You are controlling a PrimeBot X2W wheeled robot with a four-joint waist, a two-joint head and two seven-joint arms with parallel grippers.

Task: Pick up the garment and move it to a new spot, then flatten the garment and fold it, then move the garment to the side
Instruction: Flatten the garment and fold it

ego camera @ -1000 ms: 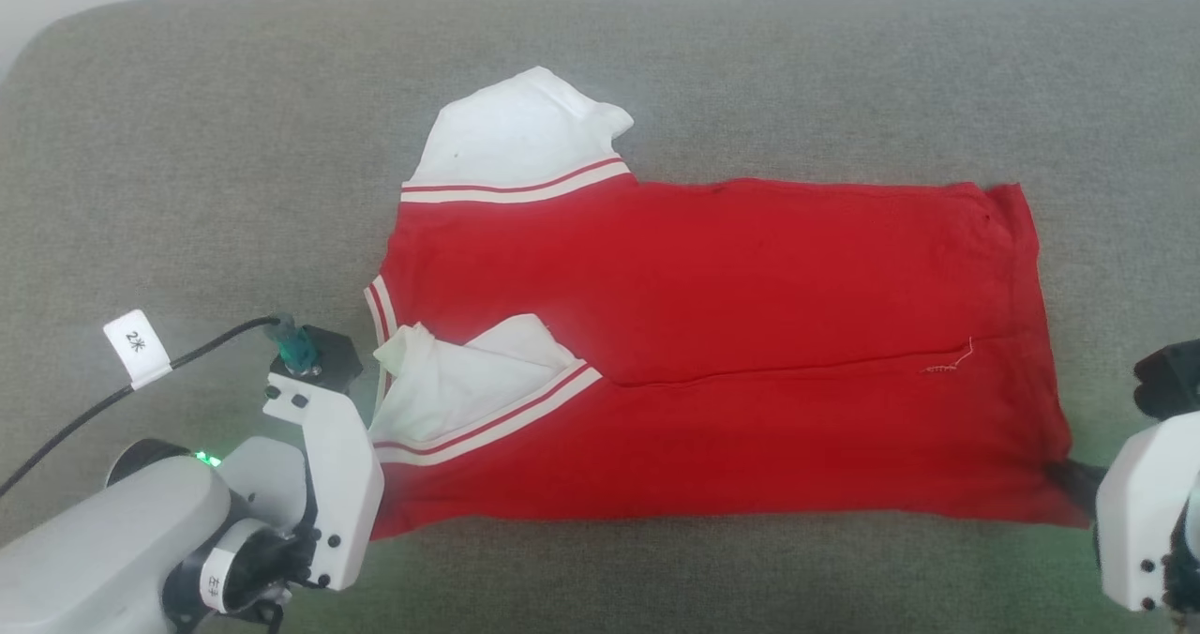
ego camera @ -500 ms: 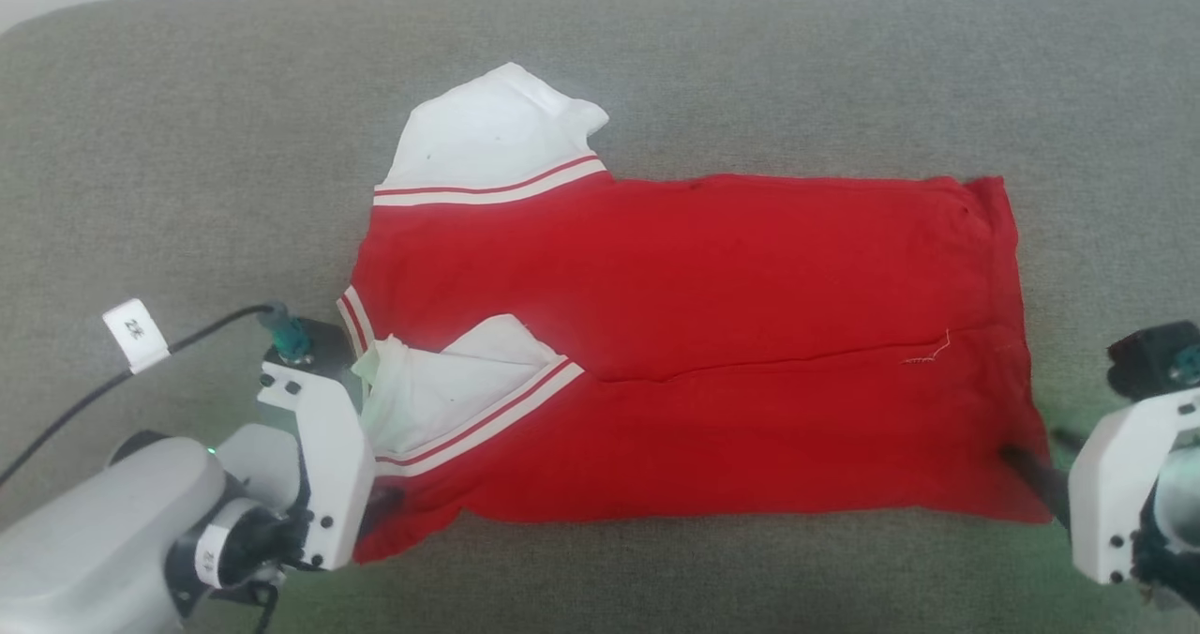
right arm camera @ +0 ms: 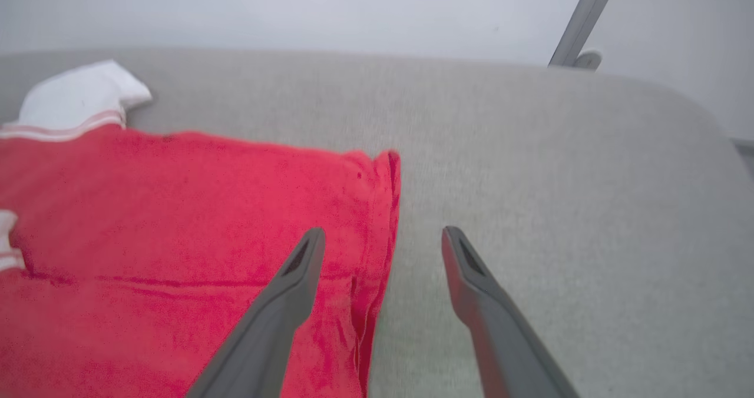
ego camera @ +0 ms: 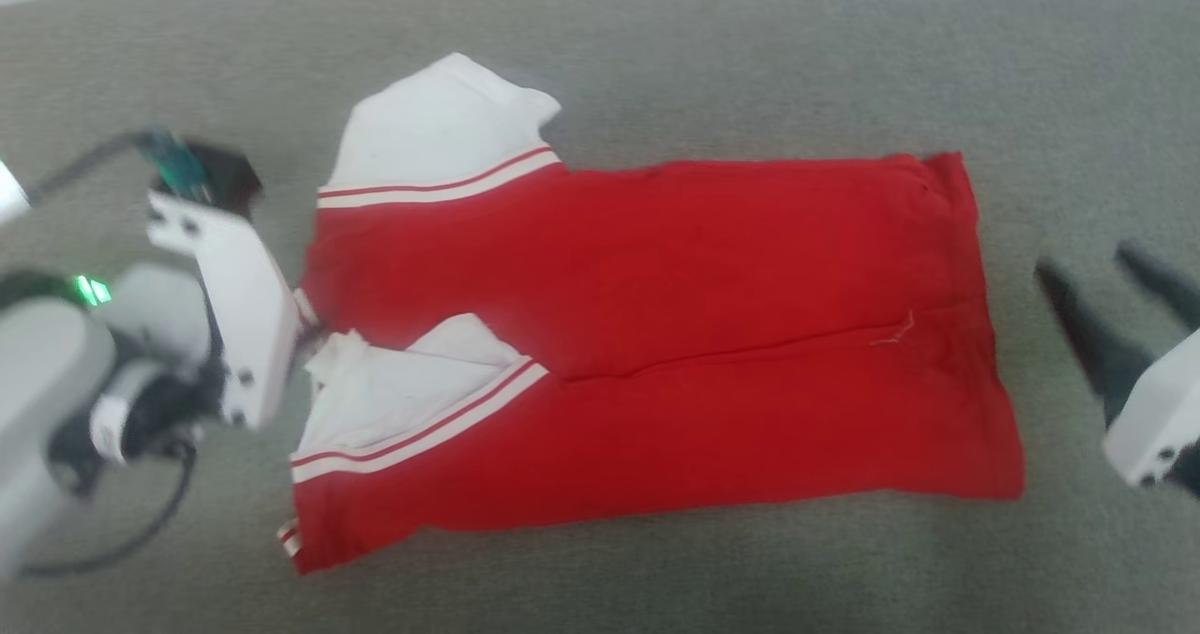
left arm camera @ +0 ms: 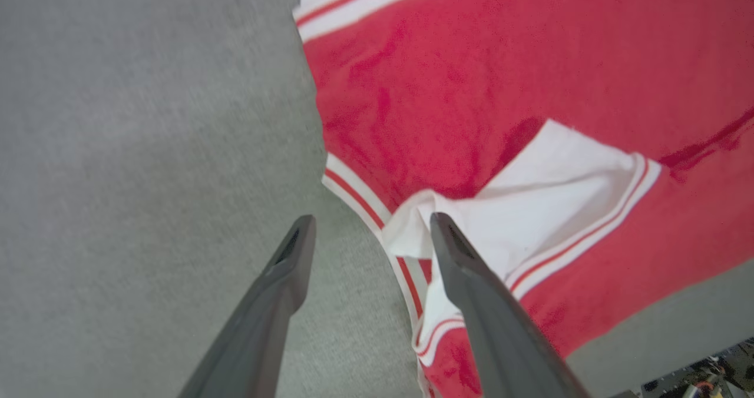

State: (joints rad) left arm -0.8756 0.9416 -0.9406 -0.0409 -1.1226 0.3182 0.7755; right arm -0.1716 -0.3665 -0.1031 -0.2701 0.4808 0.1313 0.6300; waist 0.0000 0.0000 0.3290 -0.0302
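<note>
We are holding left hand (left arm camera: 371, 224) at nine o'clock and right hand (right arm camera: 383, 233) at three o'clock of the folded red white-sleeved T-shirt (ego camera: 712, 268), fingers apart, empty.

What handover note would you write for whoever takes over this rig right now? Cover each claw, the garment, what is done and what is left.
Left claw: open, empty, at the garment's collar end.
Right claw: open, empty, at the hem end.
Garment: flat on the grey surface, near side and its sleeve folded in over the body; far sleeve sticks out.
Done: flattened, first fold, it seems.
Left: fold in the far side, finish folding, move it aside.
</note>
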